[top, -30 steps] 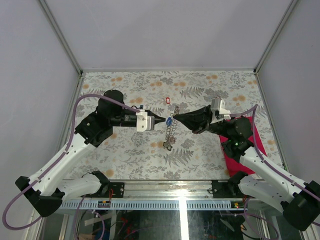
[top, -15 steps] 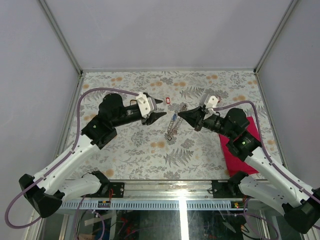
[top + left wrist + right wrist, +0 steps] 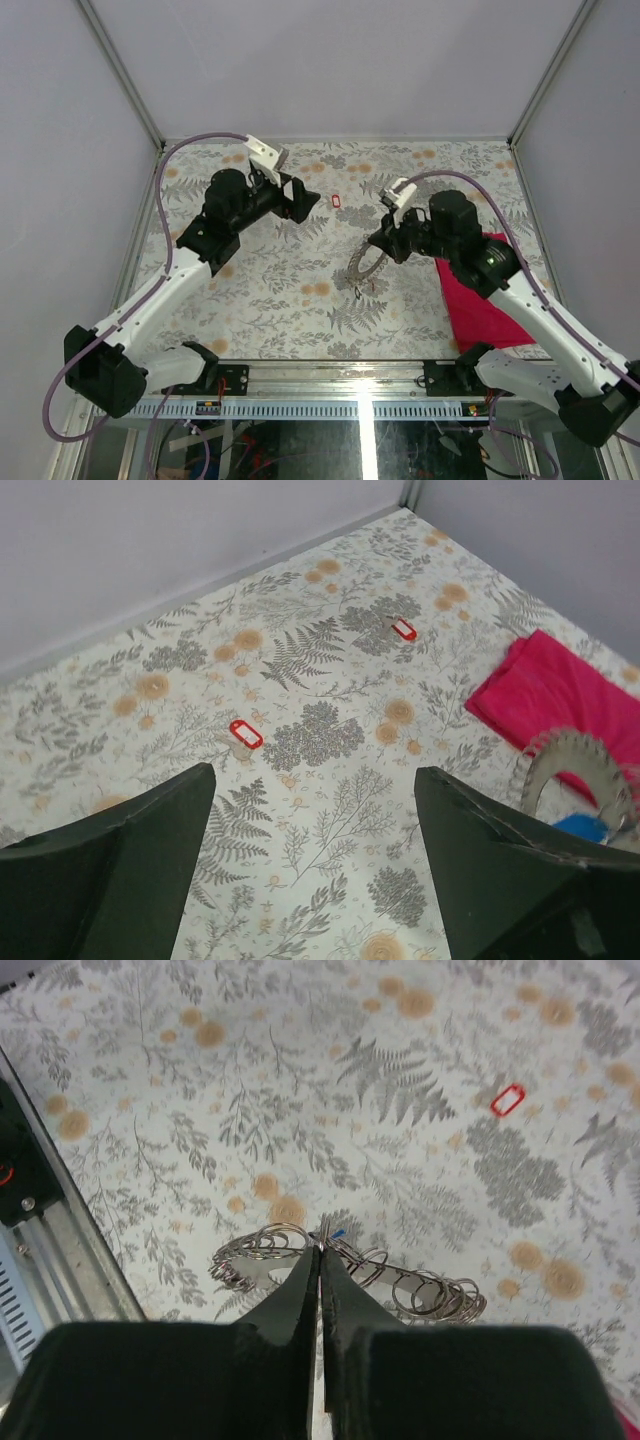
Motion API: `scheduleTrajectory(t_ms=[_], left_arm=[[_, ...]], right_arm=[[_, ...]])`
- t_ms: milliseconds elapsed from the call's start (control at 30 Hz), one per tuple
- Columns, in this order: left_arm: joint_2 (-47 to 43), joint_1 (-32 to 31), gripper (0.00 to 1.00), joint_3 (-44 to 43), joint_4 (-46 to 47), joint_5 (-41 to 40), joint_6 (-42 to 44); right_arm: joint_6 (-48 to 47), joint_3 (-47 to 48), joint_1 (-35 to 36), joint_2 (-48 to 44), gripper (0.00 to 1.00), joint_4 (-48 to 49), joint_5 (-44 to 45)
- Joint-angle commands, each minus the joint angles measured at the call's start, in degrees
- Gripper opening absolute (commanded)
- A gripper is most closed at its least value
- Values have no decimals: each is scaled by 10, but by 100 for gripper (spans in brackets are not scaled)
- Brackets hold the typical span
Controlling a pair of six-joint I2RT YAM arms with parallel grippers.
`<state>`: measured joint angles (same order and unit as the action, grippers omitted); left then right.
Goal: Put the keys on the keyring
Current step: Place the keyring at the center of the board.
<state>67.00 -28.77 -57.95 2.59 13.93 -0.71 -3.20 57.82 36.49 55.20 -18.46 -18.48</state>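
Slippage risk: your right claw [image 3: 320, 1250] pinches the floppy dark grey chain-link keyring [image 3: 575, 752] by its tips; left claw [image 3: 315, 775] hangs spread at ten o'clock.

The floral table [image 3: 300, 300] bears two red keys [image 3: 245, 734] and a red cloth [image 3: 545, 695].

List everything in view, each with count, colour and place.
keyring: one, grey metal, near the table's middle, pinched by the right fingers
blue key: one, blue, at the keyring
red keys: two, red, lying apart on the table's far half
cloth: one, red, table's right side
table: one, grey and orange floral print
left fingers: two, black, spread wide, holding nothing
right fingers: two, black, shut on the keyring
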Motion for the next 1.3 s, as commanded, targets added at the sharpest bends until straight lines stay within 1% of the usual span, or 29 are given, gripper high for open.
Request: scheduleTrajectory(t_ms=[0,100,200,433,567,700,800,900,1000,1067,1133,1233,1267], left_arm=[[17,29,85,-43,-20,-19,-89],[17,42,91,-42,-33,-27,-104],[13,55,94,-39,-47,-41,-114],[17,86,98,-40,-90,-66,-140],[20,91,100,-40,-103,-100,-155],[30,93,100,-49,-124,-149,-175],[46,94,100,-64,-157,-182,-192],[65,97,100,-86,-191,-181,-203],[88,104,100,-106,-219,-172,-214],[95,114,100,-108,-222,-159,-214],[94,127,100,-99,-210,-148,-212],[82,134,100,-86,-199,-166,-211],[74,136,100,-80,-192,-172,-209]], right_arm=[[23,82,0,78,3,-117,-4],[35,102,0,130,3,-143,-20],[55,102,1,176,2,-136,-29],[107,111,14,288,3,-50,-23],[130,133,19,351,5,6,-14],[144,160,20,397,9,35,-3],[152,167,21,440,12,65,2],[166,174,21,469,15,95,-2],[182,171,20,476,25,133,-5],[190,164,20,468,34,156,-3],[199,151,14,452,47,178,-6],[243,103,-15,409,63,229,-21],[270,76,-32,388,72,259,-37]])
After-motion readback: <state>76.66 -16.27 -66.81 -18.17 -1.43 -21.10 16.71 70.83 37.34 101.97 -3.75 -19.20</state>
